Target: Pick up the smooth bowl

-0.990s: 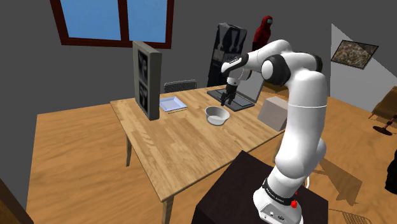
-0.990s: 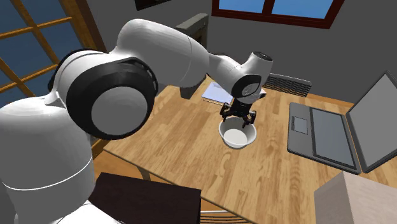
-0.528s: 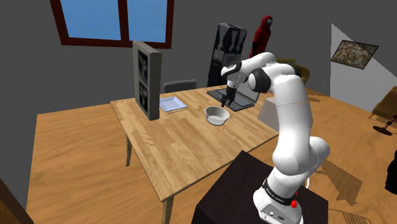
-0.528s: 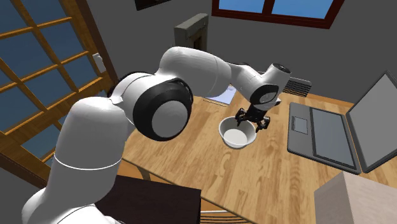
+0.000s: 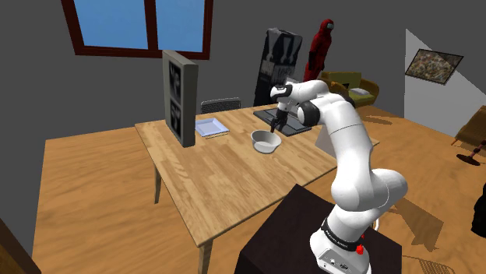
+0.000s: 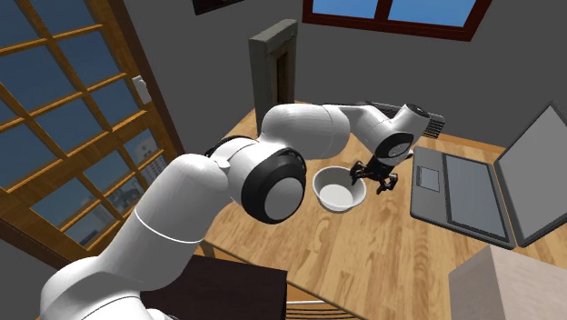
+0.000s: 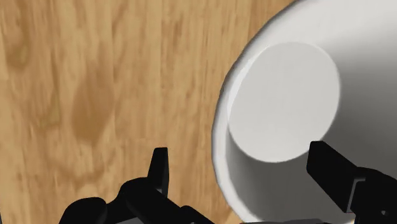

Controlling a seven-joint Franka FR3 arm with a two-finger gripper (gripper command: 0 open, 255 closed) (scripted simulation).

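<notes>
Jaws now nearer the white bowl (image 6: pixel 339 192), spread apart astride its rim.

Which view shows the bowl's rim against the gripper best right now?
The wrist view: the rim of the bowl runs between the fingers of the open gripper. The second exterior view shows the bowl from above; the shoulder view, from afar.

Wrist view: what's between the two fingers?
In the wrist view, the white bowl: its rim sits between the open fingers, one over the wooden table, the other over the bowl's inside.
</notes>
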